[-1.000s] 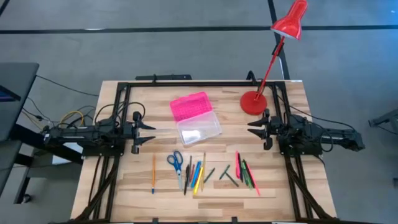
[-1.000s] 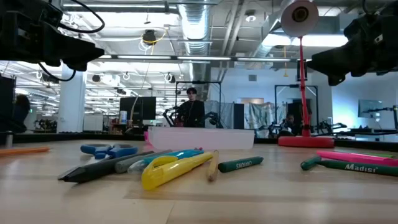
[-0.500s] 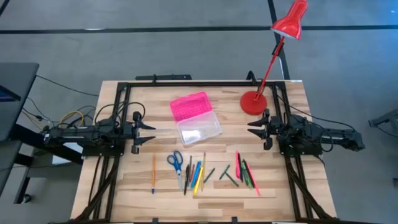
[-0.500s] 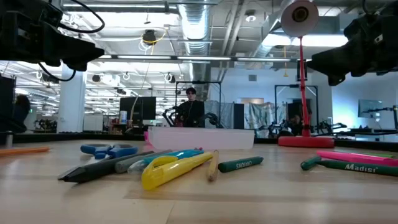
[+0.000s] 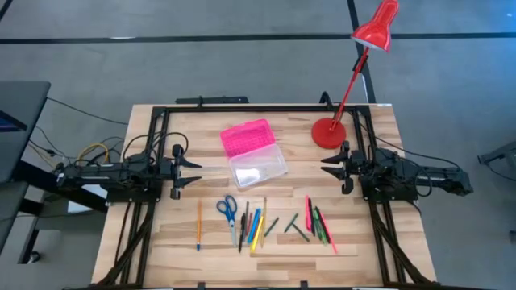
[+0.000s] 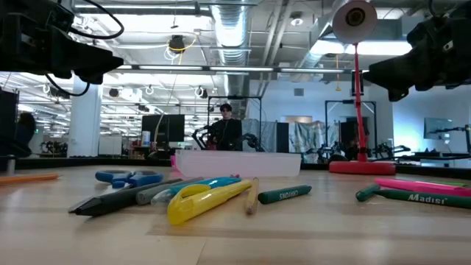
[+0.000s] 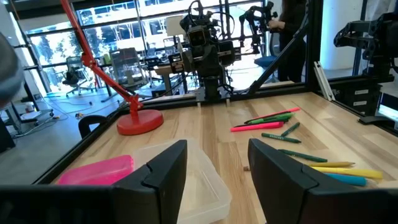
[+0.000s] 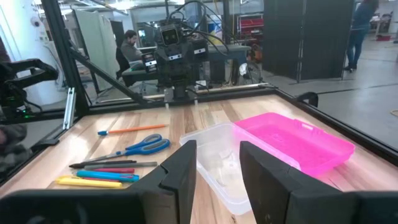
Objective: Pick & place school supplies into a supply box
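The supply box lies open at the table's middle, its pink lid [image 5: 247,138] toward the far side and its clear base [image 5: 258,168] beside it. The school supplies lie in a row near the front edge: an orange pencil [image 5: 198,225], blue-handled scissors [image 5: 227,210], a bunch of pens [image 5: 252,227], green markers [image 5: 294,227], and pink and green pens [image 5: 319,222]. My left gripper [image 5: 193,171] hangs open at the left, pointing level toward the box. My right gripper [image 5: 326,167] hangs open at the right, facing it. Neither has anything between its fingers [image 7: 165,171] [image 8: 180,168].
A red desk lamp stands on its round base [image 5: 329,133] at the far right, with its head [image 5: 376,28] leaning beyond the table. A black frame [image 5: 242,109] runs around the table's edges. A person [image 6: 224,131] stands in the room behind.
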You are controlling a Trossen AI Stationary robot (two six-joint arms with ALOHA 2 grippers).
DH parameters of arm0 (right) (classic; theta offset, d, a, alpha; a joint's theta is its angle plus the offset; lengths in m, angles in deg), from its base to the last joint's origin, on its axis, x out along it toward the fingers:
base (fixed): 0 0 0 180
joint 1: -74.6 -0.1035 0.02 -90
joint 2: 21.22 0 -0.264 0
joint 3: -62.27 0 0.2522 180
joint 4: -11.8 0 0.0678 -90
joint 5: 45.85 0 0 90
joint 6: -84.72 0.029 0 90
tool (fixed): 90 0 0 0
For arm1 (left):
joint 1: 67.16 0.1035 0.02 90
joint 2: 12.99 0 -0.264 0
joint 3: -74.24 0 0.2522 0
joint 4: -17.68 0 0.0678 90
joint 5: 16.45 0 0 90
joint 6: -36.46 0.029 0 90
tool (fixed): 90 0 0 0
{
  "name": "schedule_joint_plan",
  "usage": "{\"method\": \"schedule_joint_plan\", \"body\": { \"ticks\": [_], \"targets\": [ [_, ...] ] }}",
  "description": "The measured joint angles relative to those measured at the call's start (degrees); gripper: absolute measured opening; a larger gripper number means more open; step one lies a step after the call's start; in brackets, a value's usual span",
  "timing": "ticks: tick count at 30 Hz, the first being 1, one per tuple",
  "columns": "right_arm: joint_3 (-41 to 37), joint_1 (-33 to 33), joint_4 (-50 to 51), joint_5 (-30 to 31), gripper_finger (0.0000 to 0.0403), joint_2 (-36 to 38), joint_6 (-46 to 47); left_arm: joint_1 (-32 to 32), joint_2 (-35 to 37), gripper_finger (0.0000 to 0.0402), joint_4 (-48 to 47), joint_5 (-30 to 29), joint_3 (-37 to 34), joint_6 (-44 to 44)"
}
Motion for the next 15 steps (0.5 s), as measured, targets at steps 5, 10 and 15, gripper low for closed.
{"method": "schedule_joint_plan", "body": {
  "ticks": [5,10,15],
  "targets": [
    [0.0,0.0,0.0,0.0,0.0118,0.0,0.0,0.0,0.0,0.0167,0.0,0.0,0.0,0.0],
    [0.0,0.0,0.0,0.0,0.0118,0.0,0.0,0.0,0.0,0.0167,1.1,-2.8,0.0,17.5],
    [0.0,0.0,0.0,0.0,0.0118,0.0,0.0,0.0,0.0,0.0167,0.7,-3.5,0.0,22.9]
  ]
}}
